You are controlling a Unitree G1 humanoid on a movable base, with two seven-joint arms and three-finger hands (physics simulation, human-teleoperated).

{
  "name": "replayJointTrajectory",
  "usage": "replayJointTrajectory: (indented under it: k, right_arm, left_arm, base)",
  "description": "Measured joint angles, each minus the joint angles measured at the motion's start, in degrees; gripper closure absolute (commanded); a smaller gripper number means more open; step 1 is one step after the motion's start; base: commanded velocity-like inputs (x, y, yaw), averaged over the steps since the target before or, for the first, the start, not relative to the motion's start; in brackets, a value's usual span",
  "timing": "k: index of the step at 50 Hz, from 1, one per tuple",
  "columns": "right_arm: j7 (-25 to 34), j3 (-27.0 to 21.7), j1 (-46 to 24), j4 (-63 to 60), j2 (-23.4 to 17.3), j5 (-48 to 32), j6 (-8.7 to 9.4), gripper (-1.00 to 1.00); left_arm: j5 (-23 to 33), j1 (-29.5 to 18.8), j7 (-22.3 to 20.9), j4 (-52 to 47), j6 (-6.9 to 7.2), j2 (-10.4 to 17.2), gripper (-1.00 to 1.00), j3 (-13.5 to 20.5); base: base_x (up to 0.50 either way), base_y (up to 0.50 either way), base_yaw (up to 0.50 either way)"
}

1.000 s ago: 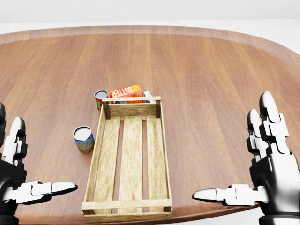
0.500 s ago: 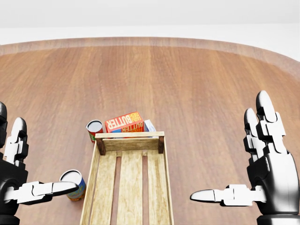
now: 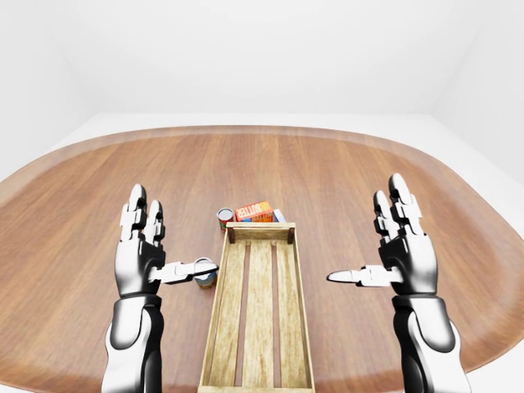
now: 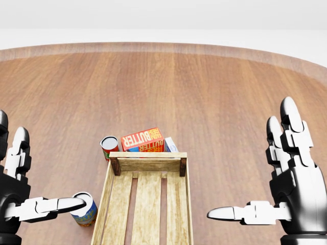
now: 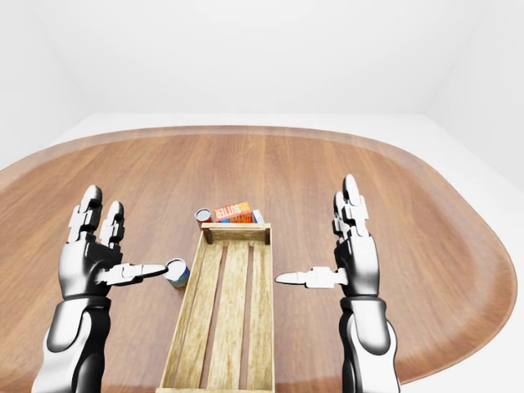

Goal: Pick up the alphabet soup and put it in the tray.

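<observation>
The alphabet soup [image 4: 87,215], a can with a blue and orange label, stands upright on the table just left of the wooden tray [image 4: 147,165]. In the head view my left hand [image 4: 48,171] is open at the lower left. Its thumb tip lies over the can's top rim, and the fingers are not closed round it. My right hand [image 4: 248,163] is open at the lower right, to the right of the tray and holding nothing. Nothing lies in the part of the tray that shows.
A red-and-green can [image 4: 109,147] stands by the tray's upper left corner. An orange butter box [image 4: 143,139] and a small white box [image 4: 170,145] lie just above the tray's top wall. The brown wooden table [image 4: 214,87] stretches far above and to both sides.
The whole picture has slid downward and slightly right, so the camera has moved. Both hands keep their places in the view. The soup can now sits at my left thumb tip.
</observation>
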Motion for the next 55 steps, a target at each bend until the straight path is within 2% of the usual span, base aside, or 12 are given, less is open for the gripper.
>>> replayJointTrajectory:
  k: [9, 17, 26, 31, 38, 43, 47, 51, 55]
  right_arm:
    - [0.1, -0.2, 0.3, -0.6, 0.1, 0.6, 0.00, -1.00]
    - [0.3, -0.2, 0.4, -0.8, 0.1, 0.9, 0.00, -1.00]
    - [1.0, -1.0, 0.8, -1.4, 0.1, 1.9, 0.00, -1.00]
    - [1.6, -1.6, 1.2, -2.0, 0.2, 2.4, 0.00, -1.00]
    - [2.3, -2.3, 1.5, -2.7, 0.4, 2.9, 0.00, -1.00]
    - [2.5, -2.6, 1.5, -2.9, 0.5, 3.0, 0.00, -1.00]
    - [2.6, -2.8, 1.6, -3.2, 0.5, 3.1, 0.00, -1.00]
    - [2.6, -3.1, 1.7, -3.4, 0.6, 3.2, 0.00, -1.00]
    - [2.3, -2.7, 1.4, -3.0, 0.7, 2.9, 0.00, -1.00]
  left_arm:
    - [3.3, -1.4, -0.6, -1.6, 0.00, 1.3, -1.00, -0.4]
    - [12.0, -6.2, -4.0, -4.1, 0.00, 4.8, -1.00, -0.6]
    - [26.7, -12.8, -12.6, -2.1, 0.00, 9.4, -1.00, -1.9]
    - [34.5, -16.5, -18.8, 1.2, 0.00, 12.0, -1.00, -2.1]
    - [47.7, -21.3, -28.5, 7.4, 0.00, 15.5, -1.00, -3.2]
    - [55.6, -24.7, -33.4, 14.0, 0.00, 17.4, -1.00, -3.4]
    - [60.4, -27.7, -35.7, 21.1, -0.53, 18.8, -1.00, -3.8]
    - [64.2, -29.9, -35.8, 27.1, -1.37, 19.5, -1.00, -4.5]
    - [68.5, -32.7, -35.8, 37.3, -3.95, 20.3, -1.00, -6.3]
  base:
    - [0.00, 0.00, 0.00]
    - [0.00, 0.00, 0.00]
    - [0.00, 0.00, 0.00]
    - [0.00, 0.00, 0.00]
    - [0.00, 0.00, 0.00]
    - [0.00, 0.00, 0.00]
    - [0.00, 0.00, 0.00]
    - [0.00, 0.00, 0.00]
    - [0.00, 0.00, 0.00]
